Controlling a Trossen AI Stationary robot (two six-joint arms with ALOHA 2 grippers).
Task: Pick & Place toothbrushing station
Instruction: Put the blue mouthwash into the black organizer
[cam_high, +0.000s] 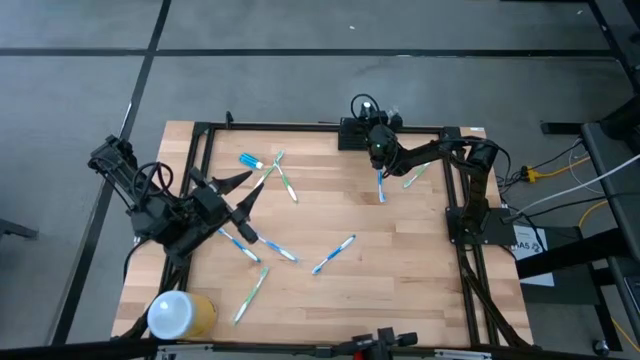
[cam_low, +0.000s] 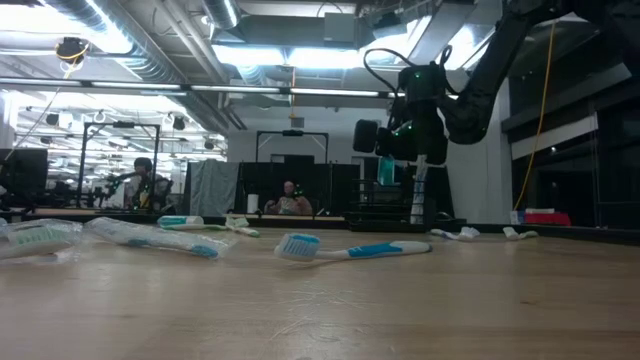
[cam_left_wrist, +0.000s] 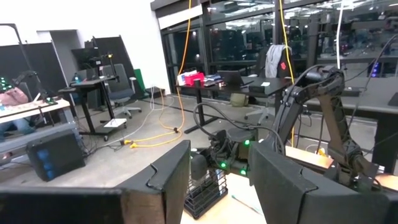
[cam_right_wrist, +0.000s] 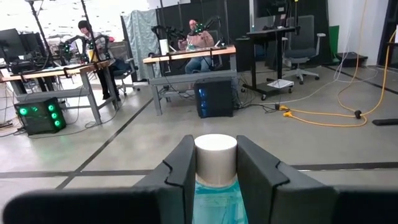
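The toothbrushing station, a small black rack (cam_high: 356, 131), stands at the table's far edge; it also shows in the left wrist view (cam_left_wrist: 205, 191). My right gripper (cam_high: 378, 158) hovers over the rack, shut on a small teal bottle with a white cap (cam_low: 386, 170). My left gripper (cam_high: 240, 190) is open and empty at the table's left, above loose toothbrushes. Several toothbrushes (cam_high: 333, 253) lie flat on the wood. My right gripper pinches the bottle between its two fingers (cam_right_wrist: 182, 169) near its upper end; the white round end (cam_right_wrist: 216, 151) sticks up between them, the teal part below. The fingers run about level, across the bottle. The bottle hangs roughly upright below them, clear of the table.
A yellow cylinder with a white top (cam_high: 180, 313) stands at the near left corner. Loose toothbrushes (cam_high: 283, 178) lie across the table's middle and left. A black frame (cam_high: 205, 150) edges the table. People sit at desks (cam_right_wrist: 199, 43) in the room beyond.
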